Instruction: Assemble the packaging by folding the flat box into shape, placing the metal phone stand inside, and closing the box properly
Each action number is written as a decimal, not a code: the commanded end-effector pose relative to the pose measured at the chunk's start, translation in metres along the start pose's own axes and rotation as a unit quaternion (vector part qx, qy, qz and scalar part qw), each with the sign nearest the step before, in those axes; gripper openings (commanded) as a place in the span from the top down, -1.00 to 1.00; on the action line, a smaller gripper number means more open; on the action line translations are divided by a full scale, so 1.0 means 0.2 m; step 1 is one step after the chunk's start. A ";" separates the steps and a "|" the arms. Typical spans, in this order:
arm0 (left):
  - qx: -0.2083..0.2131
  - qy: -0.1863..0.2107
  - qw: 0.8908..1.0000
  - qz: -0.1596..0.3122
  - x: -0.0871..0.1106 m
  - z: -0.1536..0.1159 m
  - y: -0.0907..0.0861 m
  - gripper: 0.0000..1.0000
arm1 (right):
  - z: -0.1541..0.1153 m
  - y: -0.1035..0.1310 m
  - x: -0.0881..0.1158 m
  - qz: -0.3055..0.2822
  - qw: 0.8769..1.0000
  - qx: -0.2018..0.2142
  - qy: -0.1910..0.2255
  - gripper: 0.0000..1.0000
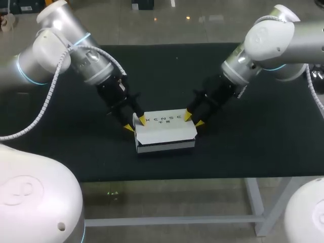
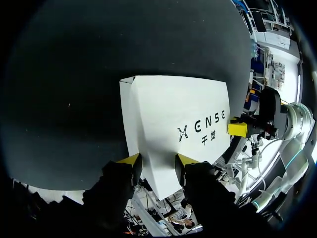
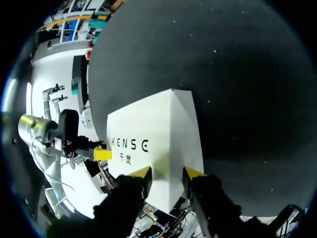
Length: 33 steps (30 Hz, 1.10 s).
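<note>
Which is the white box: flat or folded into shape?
Folded into shape: the white box stands as a block, showing a printed top and a front wall. Whether the lid is fully shut, cannot tell.

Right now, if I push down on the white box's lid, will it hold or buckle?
Probably gives a little: the white box looks like thin folded card. Likely light, so it may slide on the black table.

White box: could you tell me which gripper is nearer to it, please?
Neither, clearly: the left gripper sits at the left end of the white box, the right gripper at its right end.
</note>
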<state>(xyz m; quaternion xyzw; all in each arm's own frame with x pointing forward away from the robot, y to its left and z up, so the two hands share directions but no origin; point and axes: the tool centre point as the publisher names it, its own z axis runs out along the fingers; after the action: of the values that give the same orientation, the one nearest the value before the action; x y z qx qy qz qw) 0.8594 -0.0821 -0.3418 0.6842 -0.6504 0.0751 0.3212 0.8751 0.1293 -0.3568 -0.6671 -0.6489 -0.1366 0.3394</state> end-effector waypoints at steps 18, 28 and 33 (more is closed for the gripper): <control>-0.019 -0.021 0.999 -0.015 0.03 -0.03 -0.01 0.06 | -0.02 0.04 0.05 0.003 0.999 0.032 0.004 0.11; -0.038 -0.029 0.999 -0.022 0.04 -0.05 -0.02 0.09 | -0.03 0.04 0.06 0.008 0.999 0.050 0.006 0.12; -0.052 -0.027 0.998 -0.024 0.04 -0.04 -0.03 0.11 | -0.04 0.05 0.07 0.012 0.998 0.058 0.008 0.13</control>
<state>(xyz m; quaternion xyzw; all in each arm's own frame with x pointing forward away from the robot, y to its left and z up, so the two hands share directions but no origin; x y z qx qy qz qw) 0.8620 -0.0801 -0.3313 0.6882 -0.6441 0.0255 0.3331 0.8818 0.1323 -0.3461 -0.6575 -0.6440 -0.1073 0.3761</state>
